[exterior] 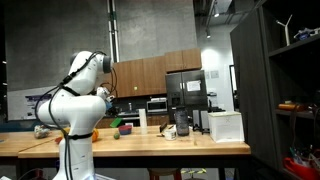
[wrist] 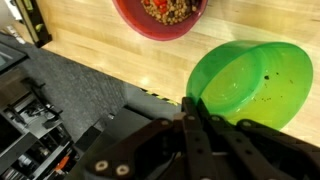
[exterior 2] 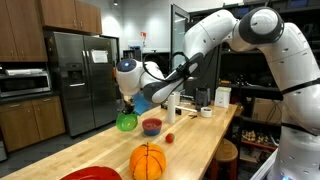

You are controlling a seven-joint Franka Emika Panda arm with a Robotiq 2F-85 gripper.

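My gripper (wrist: 189,108) is shut on the rim of a bright green plastic bowl (wrist: 250,78), which looks empty in the wrist view. In an exterior view the gripper (exterior 2: 129,107) holds the green bowl (exterior 2: 127,123) tilted by the far edge of the wooden counter (exterior 2: 200,140). Right beside it stands a red bowl (exterior 2: 151,126). The wrist view shows that the red bowl (wrist: 160,14) is filled with brownish food. The two bowls are close together but apart.
An orange ball (exterior 2: 148,160) and a red dish (exterior 2: 92,174) lie at the near end of the counter. A small red object (exterior 2: 169,138), a white cup (exterior 2: 172,110) and a roll (exterior 2: 206,112) sit farther along. A white box (exterior: 225,125) stands on the table.
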